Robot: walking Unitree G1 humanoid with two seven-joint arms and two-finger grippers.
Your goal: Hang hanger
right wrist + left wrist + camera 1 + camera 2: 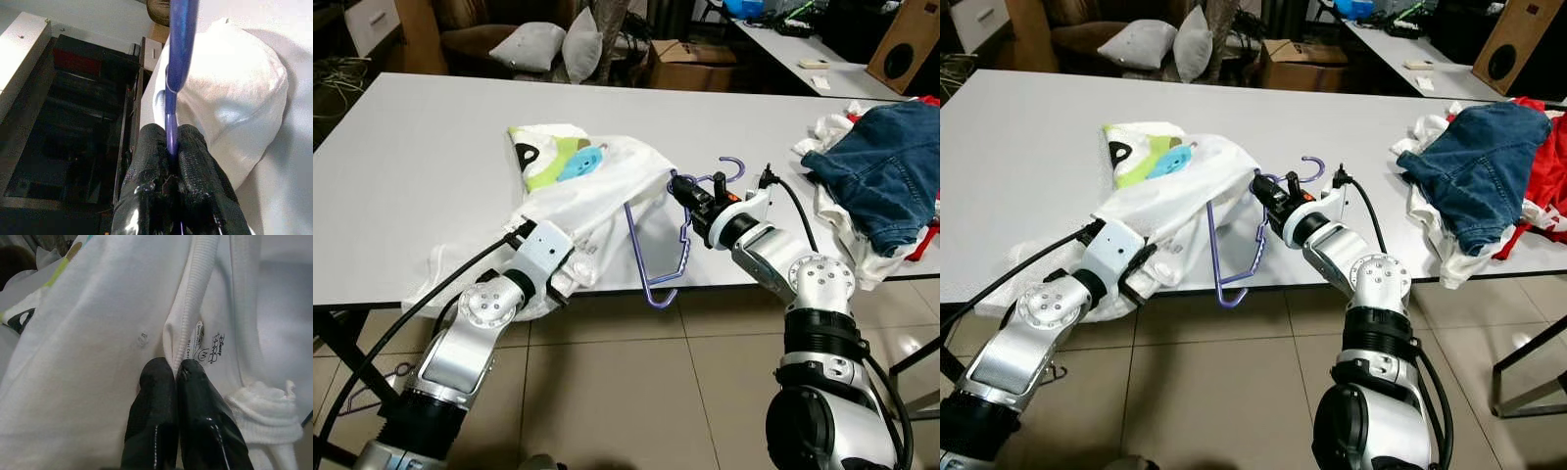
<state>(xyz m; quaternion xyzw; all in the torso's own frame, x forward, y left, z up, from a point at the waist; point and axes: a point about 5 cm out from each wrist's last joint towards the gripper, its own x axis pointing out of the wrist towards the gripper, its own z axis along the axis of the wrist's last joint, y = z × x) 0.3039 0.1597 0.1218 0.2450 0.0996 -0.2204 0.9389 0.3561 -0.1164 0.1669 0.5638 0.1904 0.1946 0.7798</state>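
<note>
A white T-shirt [592,196] with a green and blue print lies on the white table [431,166], its lower part hanging over the front edge. My left gripper [174,377] is shut on the shirt's ribbed collar [193,298] at that edge. A purple plastic hanger [668,245] stands partly inside the shirt, its hook [732,168] pointing to the right. My right gripper [677,186] is shut on the hanger [173,98] near its neck, just right of the shirt.
A pile of clothes with blue jeans [876,166] on top lies at the table's right end. Behind the table are cushions [533,44], a cardboard box [690,64] and another table [803,54]. Tiled floor [636,392] lies below.
</note>
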